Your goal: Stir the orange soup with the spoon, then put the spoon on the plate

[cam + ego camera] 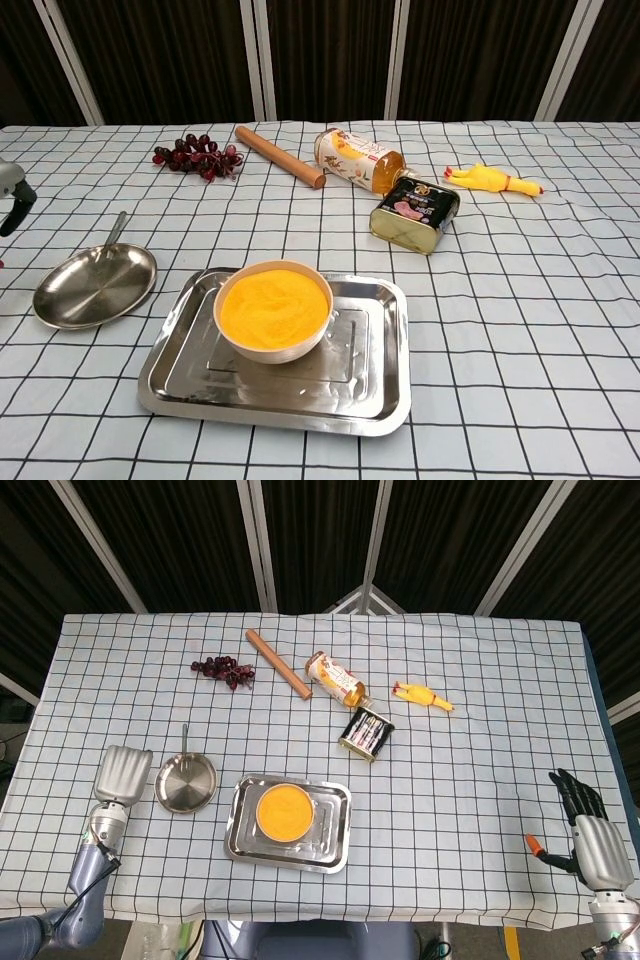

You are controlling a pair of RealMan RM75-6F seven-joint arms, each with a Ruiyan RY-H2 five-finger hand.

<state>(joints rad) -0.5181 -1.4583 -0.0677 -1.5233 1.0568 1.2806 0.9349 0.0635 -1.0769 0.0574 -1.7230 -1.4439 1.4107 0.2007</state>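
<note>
A: Spoon [184,741] loc?
B: Bowl end on the far rim of the round steel plate [186,783], handle pointing away over the checked cloth [480,730]. Chest cam shows same, spoon [112,234] leaning on the plate's back edge.
A: L hand?
B: Left hand [122,774] just left of plate, apart from spoon, holding nothing. Back of hand faces head cam; whether fingers are spread or curled, can't tell. Chest cam catches only a sliver at frame edge [10,195].
A: R hand?
B: Right hand [586,832] near table's front-right corner, fingers apart, empty.
A: Soup?
B: Orange soup [283,811] in a bowl [272,310] standing in the rect. steel tray [240,825], just right of plate.
A: Other items?
B: Far side: grapes [222,669], rolling pin [278,663], bottle [335,679] lying down, tin can [366,733], rubber chicken [422,696].
</note>
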